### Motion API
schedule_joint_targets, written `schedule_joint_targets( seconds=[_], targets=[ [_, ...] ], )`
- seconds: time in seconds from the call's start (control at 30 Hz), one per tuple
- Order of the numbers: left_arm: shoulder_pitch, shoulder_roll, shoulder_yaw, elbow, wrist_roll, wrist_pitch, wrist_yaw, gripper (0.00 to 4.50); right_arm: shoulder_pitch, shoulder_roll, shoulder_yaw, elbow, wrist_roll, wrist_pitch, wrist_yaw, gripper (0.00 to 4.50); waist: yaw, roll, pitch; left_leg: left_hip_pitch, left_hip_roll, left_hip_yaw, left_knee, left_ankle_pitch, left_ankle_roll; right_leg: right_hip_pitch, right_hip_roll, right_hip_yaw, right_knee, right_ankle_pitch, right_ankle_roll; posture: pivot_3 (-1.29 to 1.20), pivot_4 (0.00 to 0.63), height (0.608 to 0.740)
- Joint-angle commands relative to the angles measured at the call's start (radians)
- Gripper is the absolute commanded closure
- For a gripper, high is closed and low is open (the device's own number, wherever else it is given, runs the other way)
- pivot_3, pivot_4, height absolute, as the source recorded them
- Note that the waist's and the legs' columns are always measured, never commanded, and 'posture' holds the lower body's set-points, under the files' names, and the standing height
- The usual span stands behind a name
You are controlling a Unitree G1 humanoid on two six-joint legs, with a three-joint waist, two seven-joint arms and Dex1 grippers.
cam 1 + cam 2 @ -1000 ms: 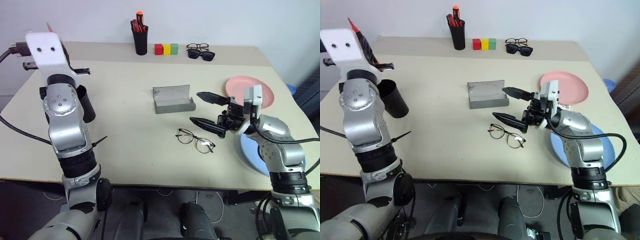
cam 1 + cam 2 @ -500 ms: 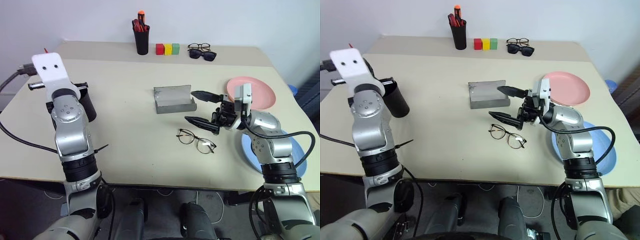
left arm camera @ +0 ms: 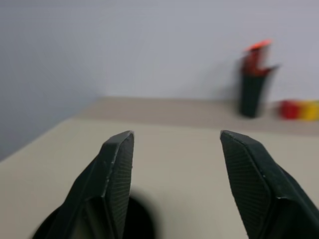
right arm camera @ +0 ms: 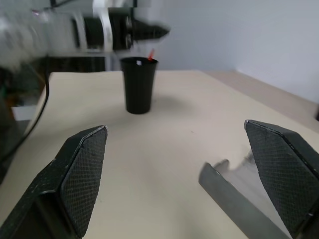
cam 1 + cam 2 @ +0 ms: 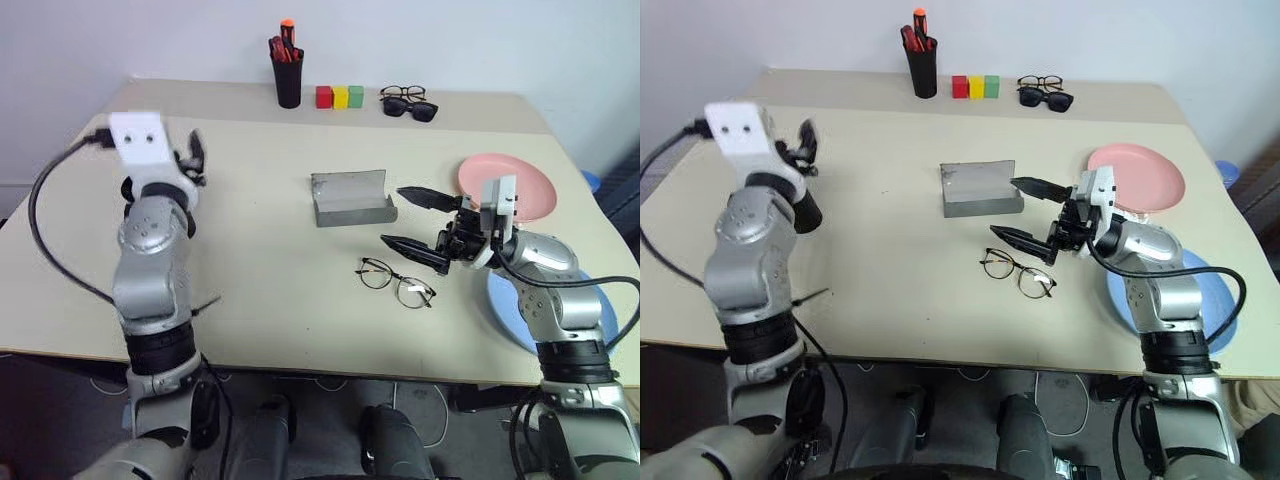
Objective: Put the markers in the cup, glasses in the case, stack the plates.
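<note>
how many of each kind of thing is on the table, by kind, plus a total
plates: 2, pink and blue
pairs of glasses: 3, wire-framed, black-framed, sunglasses
blocks: 3, red, yellow, green
black cups: 2, pen pot, cup
case: 1
total: 11

No legible text, label, brand, number or sign is found on any surface shown.
</note>
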Motion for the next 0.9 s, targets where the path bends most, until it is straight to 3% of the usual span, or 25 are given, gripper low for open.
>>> schedule_joint_targets(
  seconds=[0.03,0.1,0.27,0.43,0.57,0.67,0.8,0.9],
  targets=[
    [-0.162,0.082,-0.093,0.060,-0.238,0.174,-0.310,1.64,0.058,-0.029,-0.069,-0.115,0.000,0.038,-0.096,0.00,0.002,0.000,0.000,0.000,0.000,0.000,0.000,0.000,0.000,0.000,0.000,0.000,0.000,0.000,0.000,0.00,0.150,0.740],
    [-0.238,0.136,-0.191,0.198,-0.264,0.198,-0.459,1.64,0.121,-0.043,-0.099,-0.179,0.000,0.065,-0.148,0.00,-0.003,0.001,-0.001,0.000,-0.001,0.000,-0.001,0.000,0.000,0.002,-0.001,0.000,-0.004,0.000,0.000,0.00,0.150,0.740],
    [-0.411,0.160,-0.486,0.702,-0.113,-0.079,-0.762,1.64,0.295,-0.060,-0.191,-0.339,0.012,0.106,-0.252,0.00,-0.007,0.003,-0.001,0.002,0.000,0.001,-0.003,0.000,0.001,0.003,0.000,0.000,-0.006,0.000,0.000,0.00,0.150,0.740],
    [-0.606,0.029,-0.608,1.250,0.063,-0.408,-0.784,1.64,0.422,-0.041,-0.270,-0.481,0.022,0.129,-0.353,0.00,-0.001,0.002,0.000,-0.002,0.000,0.002,-0.002,0.000,0.001,0.000,-0.001,0.000,-0.006,-0.001,-0.003,0.00,0.150,0.740],
    [-0.683,-0.072,-0.621,1.495,0.153,-0.552,-0.723,1.64,0.524,-0.023,-0.318,-0.589,0.031,0.143,-0.422,0.00,0.012,0.001,0.000,-0.005,-0.001,0.002,-0.002,-0.002,0.003,-0.001,-0.002,-0.001,-0.010,0.000,0.001,0.00,0.150,0.740],
    [-0.701,-0.113,-0.615,1.566,0.192,-0.602,-0.728,2.51,0.588,-0.017,-0.357,-0.641,0.039,0.147,-0.460,0.00,0.019,0.001,0.000,-0.007,-0.001,0.003,-0.002,-0.002,0.004,-0.003,-0.003,-0.001,-0.010,0.000,0.001,0.00,0.150,0.740],
    [-0.706,-0.137,-0.602,1.602,0.225,-0.627,-0.746,4.48,0.643,-0.011,-0.385,-0.679,0.049,0.144,-0.487,0.00,0.023,0.001,0.000,-0.007,0.000,0.003,-0.001,-0.002,0.004,-0.004,-0.002,-0.001,-0.009,0.000,0.001,0.00,0.150,0.740],
    [-0.700,-0.143,-0.594,1.611,0.244,-0.632,-0.747,4.48,0.666,-0.011,-0.389,-0.689,0.054,0.139,-0.497,0.00,0.024,0.001,0.000,-0.007,0.000,0.003,0.000,-0.003,0.004,-0.003,-0.003,-0.001,-0.010,-0.001,0.002,0.00,0.150,0.740]
  ],
)
